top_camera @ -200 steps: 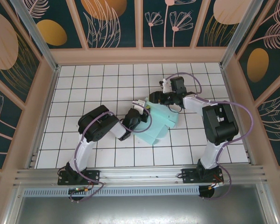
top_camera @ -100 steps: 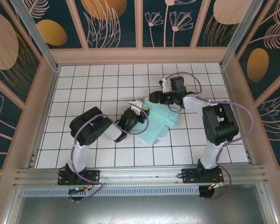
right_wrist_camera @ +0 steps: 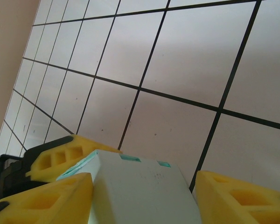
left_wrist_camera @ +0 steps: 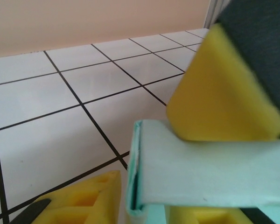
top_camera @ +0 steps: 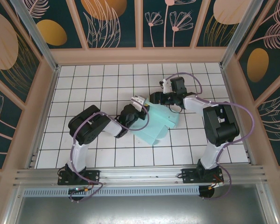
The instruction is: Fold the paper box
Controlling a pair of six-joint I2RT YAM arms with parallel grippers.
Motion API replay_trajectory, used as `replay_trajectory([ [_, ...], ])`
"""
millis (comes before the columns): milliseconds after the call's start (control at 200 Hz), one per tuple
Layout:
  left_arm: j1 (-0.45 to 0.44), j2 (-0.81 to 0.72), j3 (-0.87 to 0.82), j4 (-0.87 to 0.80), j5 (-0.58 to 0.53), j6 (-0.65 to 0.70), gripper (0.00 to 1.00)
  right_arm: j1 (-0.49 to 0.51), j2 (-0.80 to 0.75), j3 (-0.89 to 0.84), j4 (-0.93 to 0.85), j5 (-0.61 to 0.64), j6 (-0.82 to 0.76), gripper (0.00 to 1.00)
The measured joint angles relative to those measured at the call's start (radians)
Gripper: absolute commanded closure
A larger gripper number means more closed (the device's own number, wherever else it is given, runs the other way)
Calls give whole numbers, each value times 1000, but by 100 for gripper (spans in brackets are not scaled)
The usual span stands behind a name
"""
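The pale mint paper box (top_camera: 161, 122) lies partly folded mid-table, flaps spread toward the near right. My left gripper (top_camera: 141, 106) is at its far-left corner, and my right gripper (top_camera: 154, 99) meets the same corner from the right. In the left wrist view my left gripper (left_wrist_camera: 142, 196) is part open around a doubled, folded edge of the card (left_wrist_camera: 210, 172). The right gripper's yellow pad (left_wrist_camera: 224, 88) rests on top of that card. In the right wrist view my right gripper (right_wrist_camera: 140, 196) is part open around a raised, slotted panel of the box (right_wrist_camera: 140, 186).
The white tiled table (top_camera: 93, 84) is ringed by a low wooden wall (top_camera: 140, 56). The right arm's purple cable (top_camera: 245, 112) loops over the right side. The left gripper's yellow finger (right_wrist_camera: 67, 156) sits just behind the card.
The left arm's elbow swung back to the left, and its wrist shifted slightly toward the far side at the box's corner. The right arm stayed put.
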Motion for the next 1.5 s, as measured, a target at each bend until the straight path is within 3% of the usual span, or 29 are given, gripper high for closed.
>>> replay_trajectory([
  [455, 31, 35, 2, -4, 75, -42, 79, 0, -10, -13, 0, 0, 0, 41],
  [565, 34, 50, 2, 2, 90, -51, 100, 0, -10, -13, 1, 0, 1, 41],
  [776, 32, 51, 2, 4, 99, -42, 100, 0, -11, -13, 7, 0, 3, 41],
  [826, 32, 51, 2, 4, 100, -40, 84, 0, -11, -13, 7, 0, 3, 41],
  [881, 32, 51, 3, 3, 102, -49, 79, 0, -11, -13, 7, -2, 3, 41],
  [1231, 34, 84, 20, -2, 113, -93, 79, 0, -16, -21, 7, -8, 4, 41],
  [1496, 34, 106, 62, -33, 110, -126, 84, -1, -17, -23, 10, -5, 8, 41],
])
